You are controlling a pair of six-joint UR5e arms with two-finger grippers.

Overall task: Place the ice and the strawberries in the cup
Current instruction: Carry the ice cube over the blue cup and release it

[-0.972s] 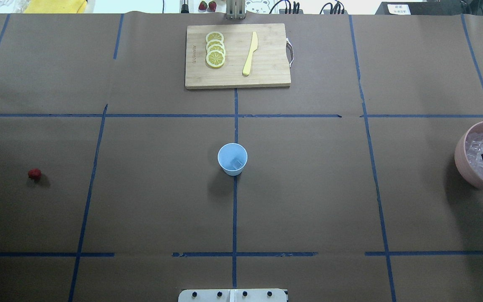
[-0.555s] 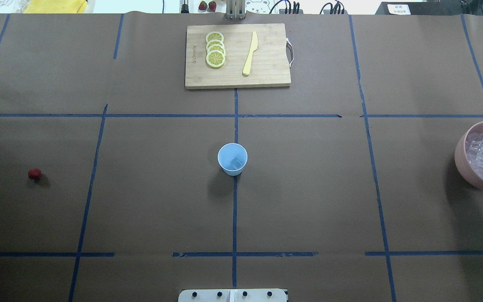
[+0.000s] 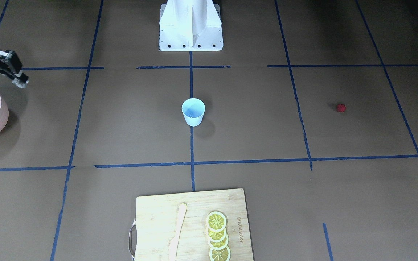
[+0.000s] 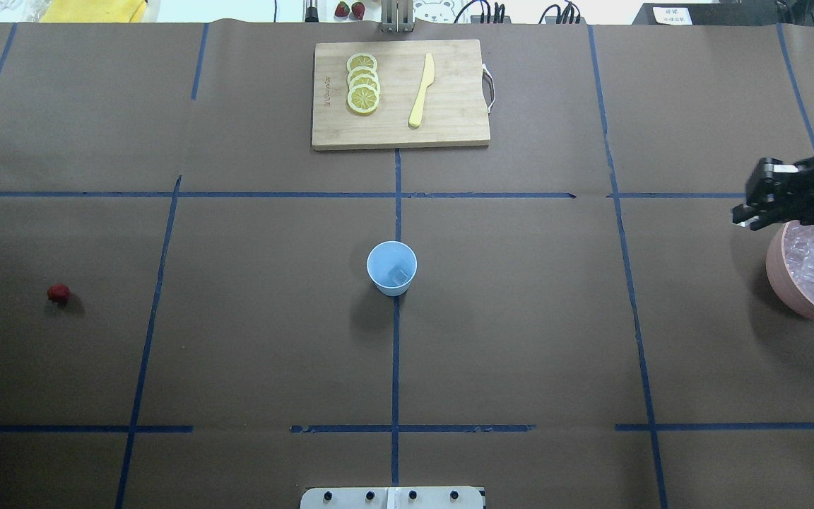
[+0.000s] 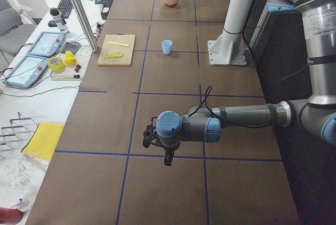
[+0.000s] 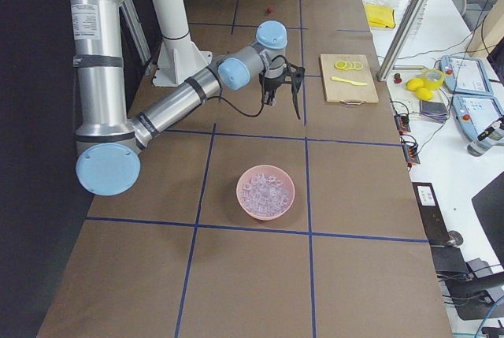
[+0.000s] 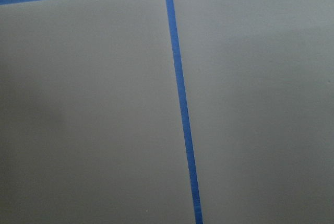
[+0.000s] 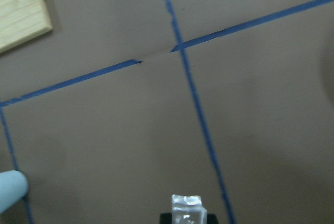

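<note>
Right gripper (image 4: 747,219) lifted out of pink bowl (image 4: 776,277), clenched on ice cube (image 8: 186,207), left gripper (image 5: 167,160) state untellable

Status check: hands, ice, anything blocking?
Right hand shut on ice cube, clear of pink bowl. Left hand: cannot tell. Cup upright at centre, strawberry on table. Nothing between hand and cup.

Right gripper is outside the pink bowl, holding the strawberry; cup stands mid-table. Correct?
No: the right gripper holds an ice cube, not the strawberry, which lies on the table; the right wrist-mounted view shows it. It is outside the pink bowl, and the cup stands mid-table.
</note>
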